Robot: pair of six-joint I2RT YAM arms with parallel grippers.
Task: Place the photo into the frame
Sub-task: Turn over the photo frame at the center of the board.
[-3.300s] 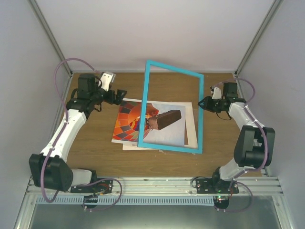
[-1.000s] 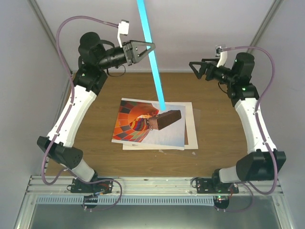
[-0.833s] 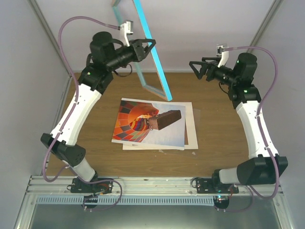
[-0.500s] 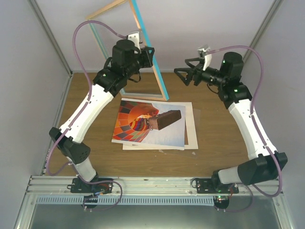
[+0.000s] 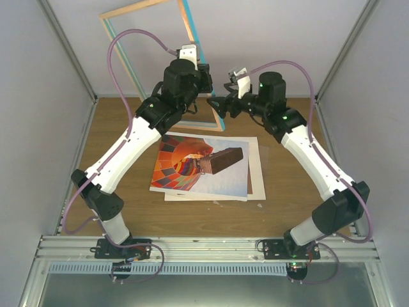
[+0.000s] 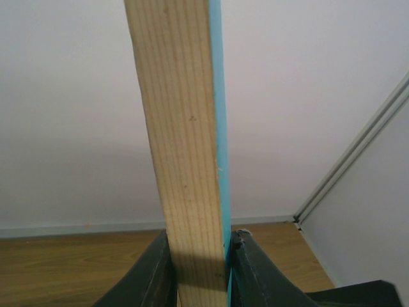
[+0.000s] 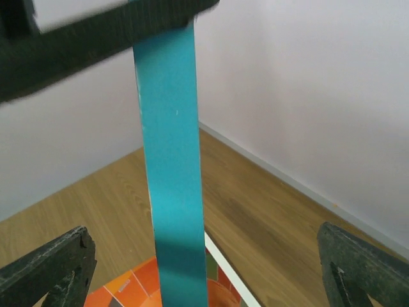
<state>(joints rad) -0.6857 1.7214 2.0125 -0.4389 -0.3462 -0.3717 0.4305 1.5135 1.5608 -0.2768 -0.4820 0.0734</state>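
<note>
Left fingers (image 6: 150,278) tight around frame (image 6: 185,128)

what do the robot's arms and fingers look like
Both arms match: the left arm and right arm have white links with black joint housings. A mauve cable loops along each. The left fingers and right fingers are dark matte wedges. Small green lights glow on the right arm.

Left arm (image 5: 121,160) stretched high over the bench's (image 5: 287,192) far edge, left gripper (image 6: 200,235) fingers clamped on the frame (image 6: 182,128). Right arm (image 5: 313,153) bent leftward, right gripper (image 7: 203,230) fingers spread wide.
</note>
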